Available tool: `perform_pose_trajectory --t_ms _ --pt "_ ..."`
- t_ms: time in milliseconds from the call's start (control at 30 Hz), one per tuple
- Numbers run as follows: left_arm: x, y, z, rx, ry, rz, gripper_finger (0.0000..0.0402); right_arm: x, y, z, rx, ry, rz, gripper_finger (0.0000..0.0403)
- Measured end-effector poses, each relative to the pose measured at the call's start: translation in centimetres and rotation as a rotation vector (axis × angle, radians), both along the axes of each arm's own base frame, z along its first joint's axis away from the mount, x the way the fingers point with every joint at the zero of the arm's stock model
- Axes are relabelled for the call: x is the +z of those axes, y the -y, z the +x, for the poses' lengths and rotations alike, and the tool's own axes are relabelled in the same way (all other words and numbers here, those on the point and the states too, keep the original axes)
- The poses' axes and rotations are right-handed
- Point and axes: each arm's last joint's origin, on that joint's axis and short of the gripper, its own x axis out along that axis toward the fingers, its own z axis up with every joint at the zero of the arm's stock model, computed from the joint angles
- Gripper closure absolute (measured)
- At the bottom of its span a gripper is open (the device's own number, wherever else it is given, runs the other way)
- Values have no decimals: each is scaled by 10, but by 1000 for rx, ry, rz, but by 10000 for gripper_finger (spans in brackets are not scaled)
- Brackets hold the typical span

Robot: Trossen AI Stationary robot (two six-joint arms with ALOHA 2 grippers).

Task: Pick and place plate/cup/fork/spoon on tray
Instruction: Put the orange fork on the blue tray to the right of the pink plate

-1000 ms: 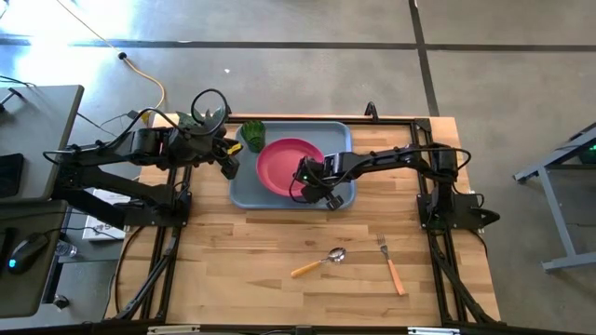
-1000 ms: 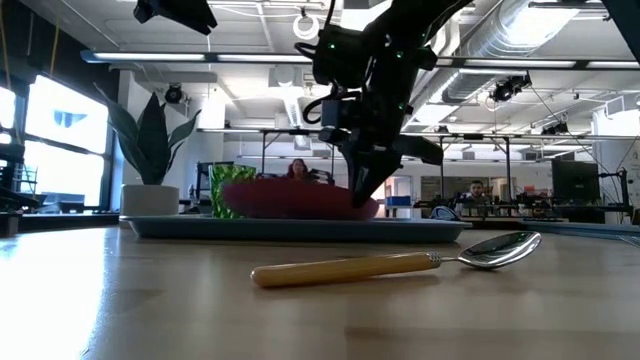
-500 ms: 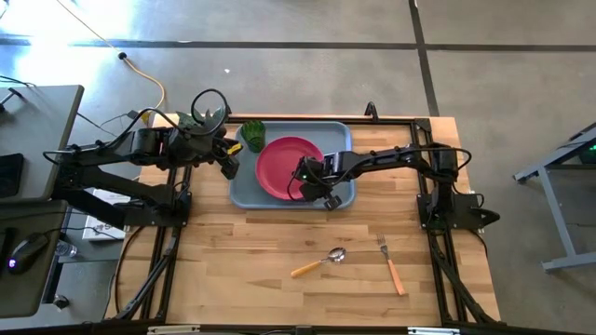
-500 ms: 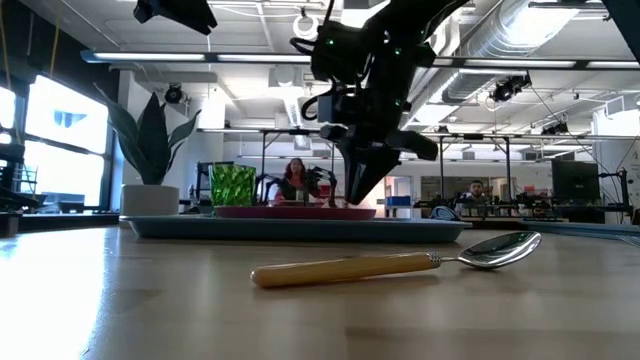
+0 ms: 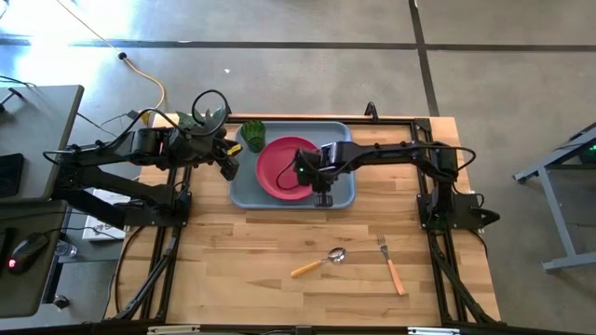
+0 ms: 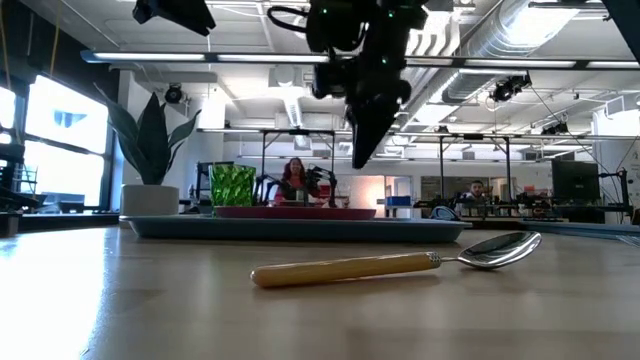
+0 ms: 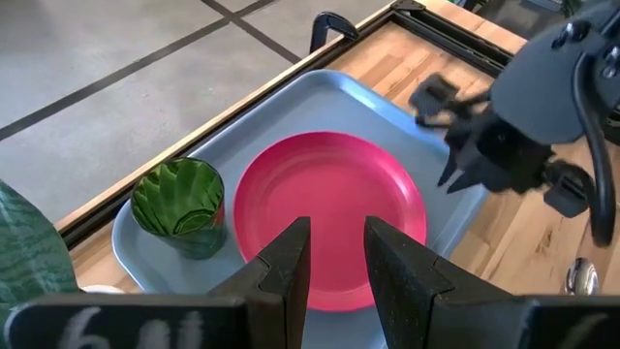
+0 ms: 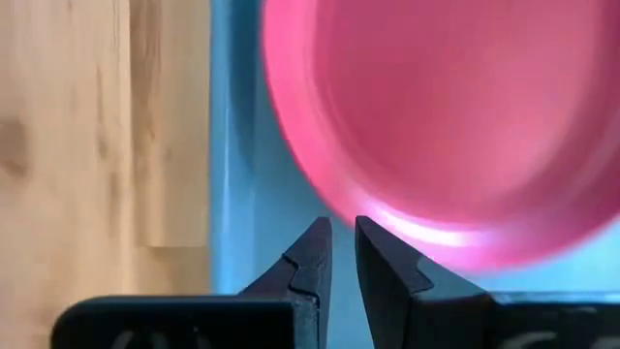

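Pink-red plastic, the plate [image 5: 283,167] lies flat in the light blue-grey tray [image 5: 343,134], beside the dark green cup [image 5: 253,135]. The right tool [image 5: 323,198], empty with fingers slightly parted, hovers above the tray's near rim, clear of the plate. The left tool [image 7: 335,254] waits open beyond the tray's left edge. On the bench nearer than the tray, the spoon [image 5: 319,262] and fork [image 5: 391,264] look light, stiff and slippery; their orange handles offer the surest hold.

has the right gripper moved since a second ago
Yes. The right gripper has lifted off the plate and now hangs above the tray.
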Motion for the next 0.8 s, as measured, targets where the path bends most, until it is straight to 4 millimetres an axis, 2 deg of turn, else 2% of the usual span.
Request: perform_pose_trajectory --t_ms 133,233,400,667,800 --pt "0 0 0 -6 -1 -2 312 12 -2 -4 -219 -40 109 361" --pt "0 0 0 -29 -12 7 312 15 -9 -9 -300 -93 174 361" --pt "0 1 0 -32 -13 6 312 8 -30 -19 -314 -215 193 361" --pt "0 1 0 -36 -17 11 312 -4 -69 -36 -302 -366 119 361" --pt "0 1 0 -36 -17 10 312 -9 -90 -54 -312 -404 102 361"
